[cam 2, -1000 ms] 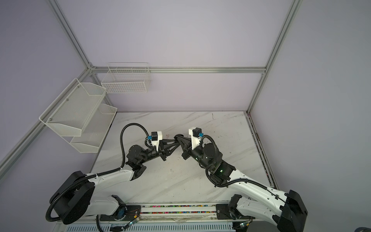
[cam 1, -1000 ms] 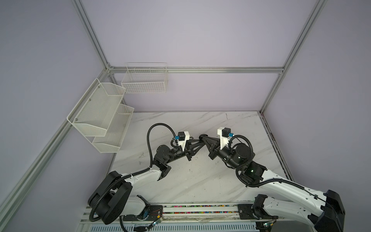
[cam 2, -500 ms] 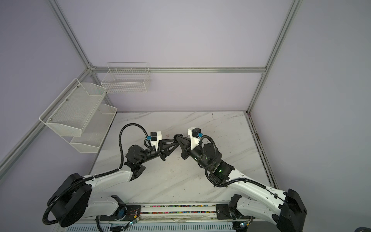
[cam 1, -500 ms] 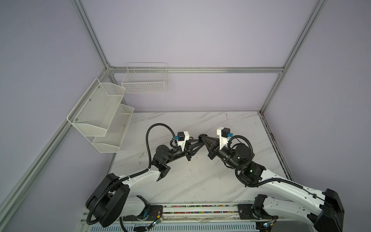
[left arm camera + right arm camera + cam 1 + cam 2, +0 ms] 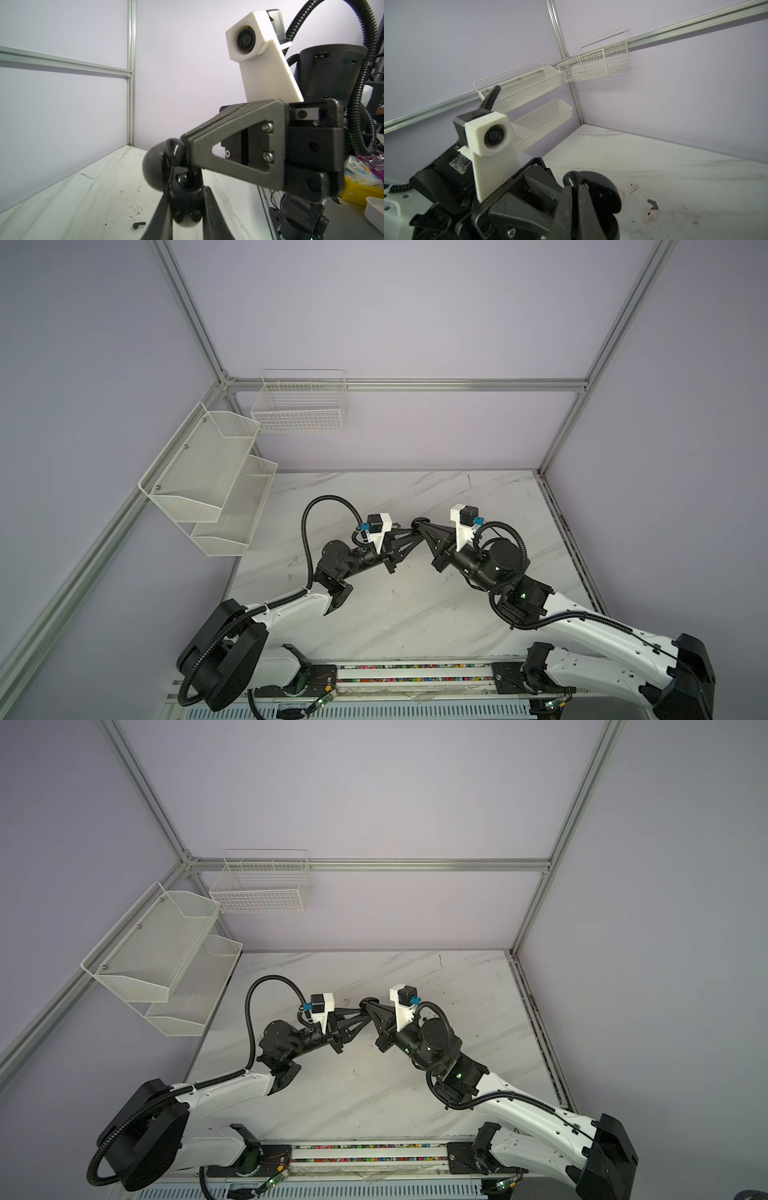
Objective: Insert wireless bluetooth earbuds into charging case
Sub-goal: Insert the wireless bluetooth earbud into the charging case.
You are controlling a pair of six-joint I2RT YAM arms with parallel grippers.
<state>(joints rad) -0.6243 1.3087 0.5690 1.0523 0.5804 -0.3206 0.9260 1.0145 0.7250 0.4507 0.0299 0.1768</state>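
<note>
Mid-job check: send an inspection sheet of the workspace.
Surface: marble table, scuffed, dark marks.
Job's things: black case gripped by the left arm; black earbud, pink earbud, second pink earbud loose on the table; fourth, black, gripped by the right arm.
Clutter: dark fleck by the pink earbuds.
End effectors: left end effector shut on the black case, right end effector shut on a black earbud.
Cables: left hose, right hose loop clear of the case.
Surroundings: mesh rack, wire basket on walls.

**Robotics laboratory test cell.** A marble-patterned table (image 5: 415, 614) is enclosed by lavender panels (image 5: 415, 323) on an aluminium frame (image 5: 415, 384). A mesh shelf (image 5: 203, 472) and a wire basket (image 5: 299, 410) hang above its far left corner. The left arm (image 5: 291, 610) and right arm (image 5: 590, 630) mount at its near edge.
</note>
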